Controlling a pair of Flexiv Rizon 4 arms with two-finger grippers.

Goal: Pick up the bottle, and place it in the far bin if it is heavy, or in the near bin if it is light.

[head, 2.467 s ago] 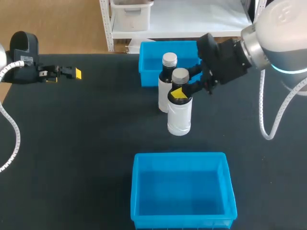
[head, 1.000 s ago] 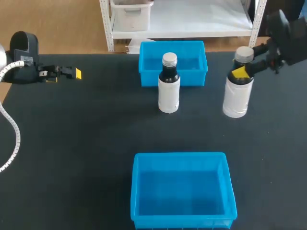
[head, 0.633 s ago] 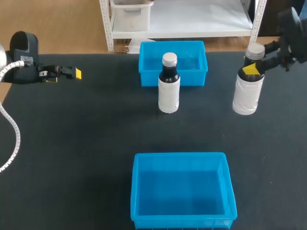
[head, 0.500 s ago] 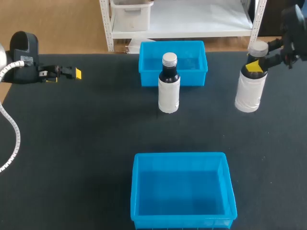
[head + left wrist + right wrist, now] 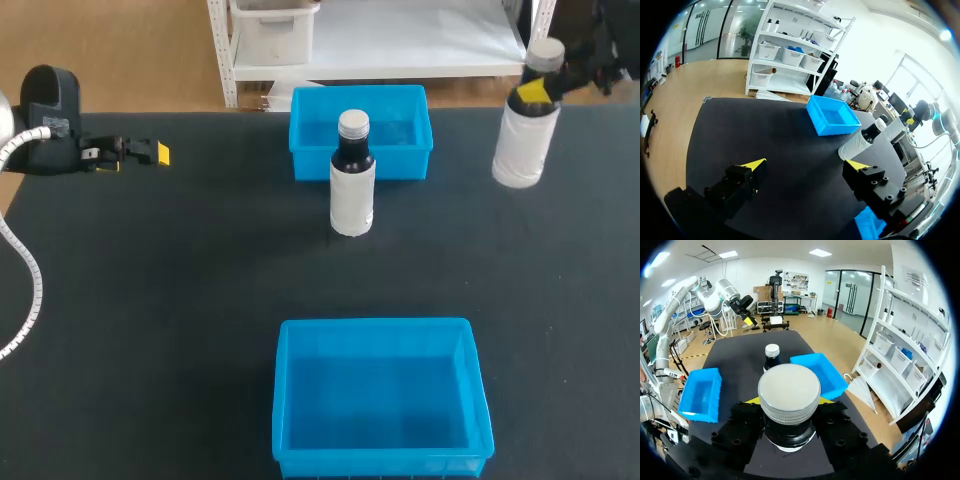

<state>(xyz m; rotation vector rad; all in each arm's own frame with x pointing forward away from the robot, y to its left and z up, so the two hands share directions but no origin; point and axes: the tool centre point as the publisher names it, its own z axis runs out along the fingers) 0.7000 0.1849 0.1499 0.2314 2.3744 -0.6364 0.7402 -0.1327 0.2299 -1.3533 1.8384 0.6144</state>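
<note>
The right fingers were shut on the neck of the bottle, just under its cap. The bottle was at the upper right of the head view. It hung straight up and down, cap on top, and it looked to be lifted off the bench.

From there the far bin lay to the left, at the upper middle. The near bin lay at the lower middle, well apart from the bottle. So the far bin was the closer one, and the right arm was the one to do the drop. I could see nothing inside either bin.

A second bottle stood upright in the middle, just in front of the far bin. A low swing to the far bin might knock it.

The left fingers were spread wide and held nothing, far off at the upper left.
</note>
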